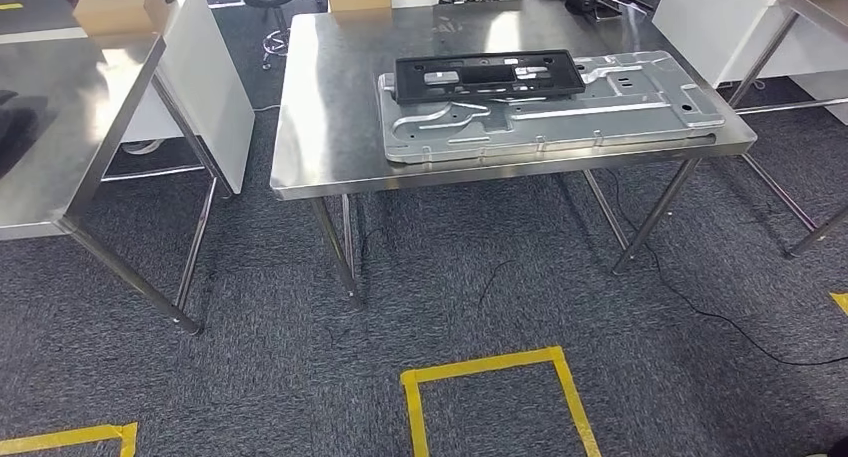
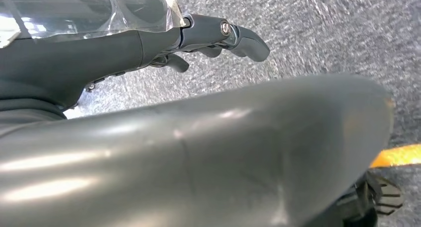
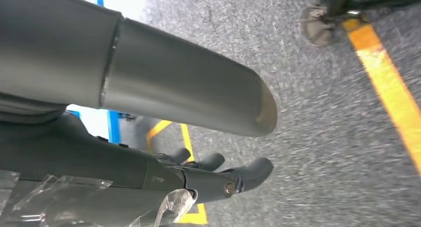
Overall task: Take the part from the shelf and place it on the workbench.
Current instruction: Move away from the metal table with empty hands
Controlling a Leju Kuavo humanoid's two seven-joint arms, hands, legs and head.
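Black part: rigid, light plastic by its look; grip a long edge.
Plate: beneath part, on bench.
Left hand: empty, fingers loosely apart, far from part.
Right hand: likewise.

Both arms hang down, the left hand and right hand empty, fingers loosely extended and apart.

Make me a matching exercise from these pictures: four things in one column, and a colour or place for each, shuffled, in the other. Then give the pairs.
Things:
1. black frame
2. metal plate
3. yellow tape square
4. cardboard box

Descriptions:
A. on the carpet in front of the workbench
B. silver-grey, flat on the workbench
C. on the table to the left
D. lying across the plate's far edge

Pairs: 1-D, 2-B, 3-A, 4-C
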